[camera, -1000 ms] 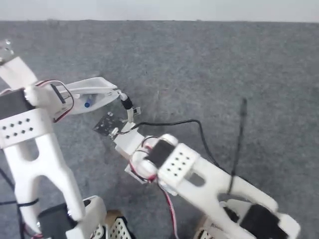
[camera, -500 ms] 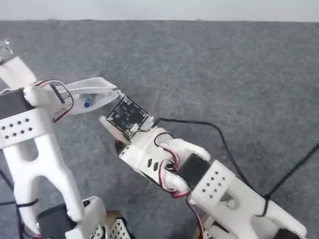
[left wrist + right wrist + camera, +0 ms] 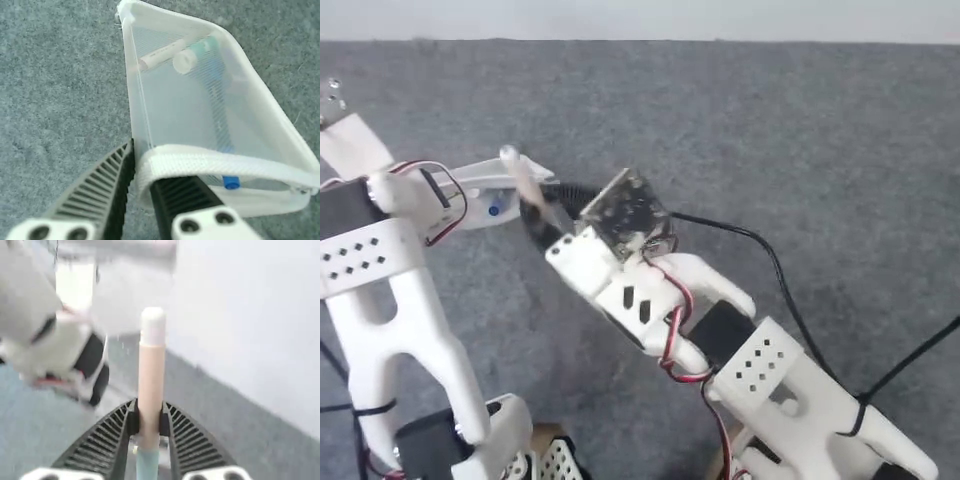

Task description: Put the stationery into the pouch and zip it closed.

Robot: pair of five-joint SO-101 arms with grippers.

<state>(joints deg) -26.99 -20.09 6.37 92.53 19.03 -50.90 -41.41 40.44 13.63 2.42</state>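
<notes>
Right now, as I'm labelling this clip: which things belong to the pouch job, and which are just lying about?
Job:
pouch, held by the left gripper
pen in the right gripper
stationery already inside the pouch

Just there:
black cable
grey table

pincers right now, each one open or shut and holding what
Left pincer: closed on the rim of the pouch.
Right pincer: closed on a pink pen with a white cap.
</notes>
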